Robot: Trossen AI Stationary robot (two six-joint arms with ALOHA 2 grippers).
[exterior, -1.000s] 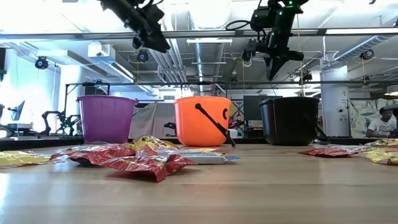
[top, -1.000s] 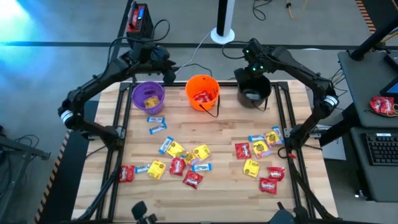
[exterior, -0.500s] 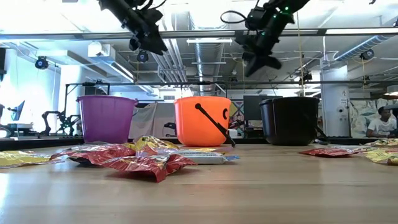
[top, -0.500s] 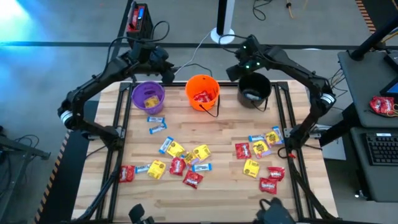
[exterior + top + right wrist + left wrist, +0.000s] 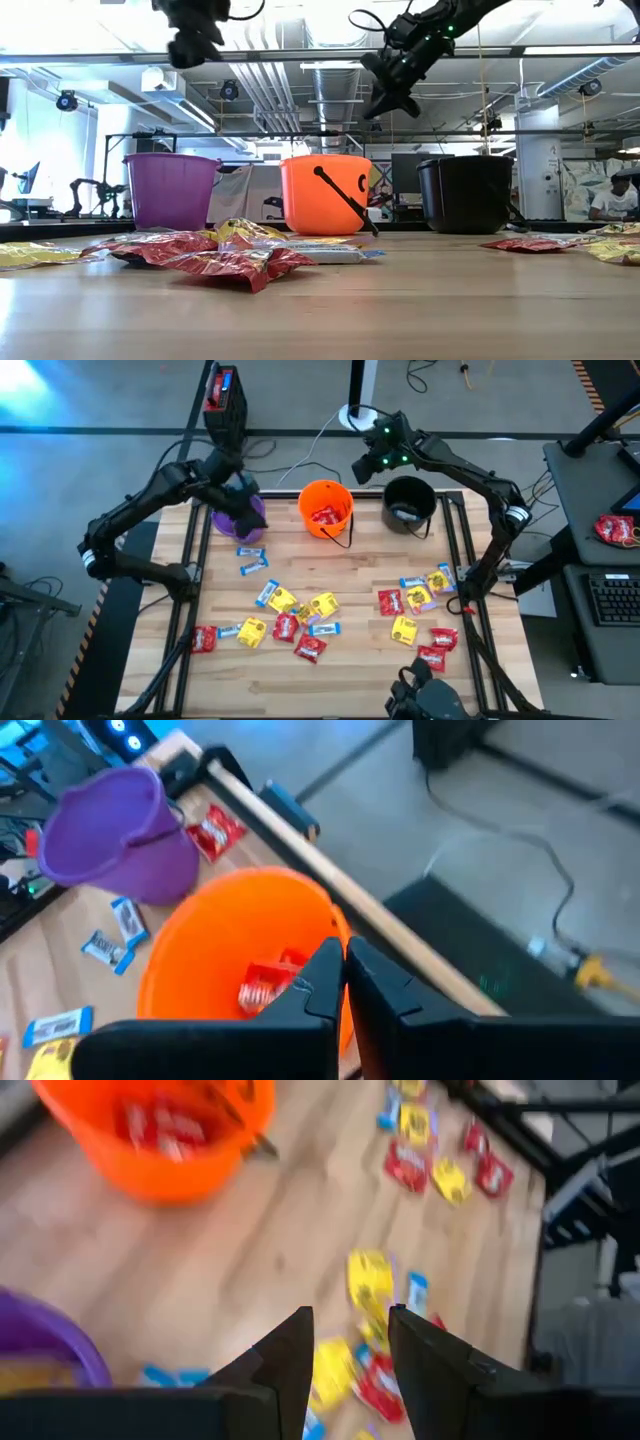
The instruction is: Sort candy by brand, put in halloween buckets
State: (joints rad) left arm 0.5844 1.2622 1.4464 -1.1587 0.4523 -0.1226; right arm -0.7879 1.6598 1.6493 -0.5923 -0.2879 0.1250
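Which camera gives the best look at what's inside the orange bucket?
The high view: the orange bucket is seen from straight above, red candy inside. Both wrist views show it blurrier or partly blocked; the low view shows only its side.

Both arms are dark, jointed and slender, with pale bands at the elbows. The right arm (image 5: 470,460) carries small green lights near its wrist. Each wrist ends in two flat, dark, tapering fingers (image 5: 290,1365).

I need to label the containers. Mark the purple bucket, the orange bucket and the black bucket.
purple bucket (image 5: 171,192): low view, front of its wall.
orange bucket (image 5: 309,510): high view, left side of its rim.
black bucket (image 5: 465,195): low view, front of its wall.
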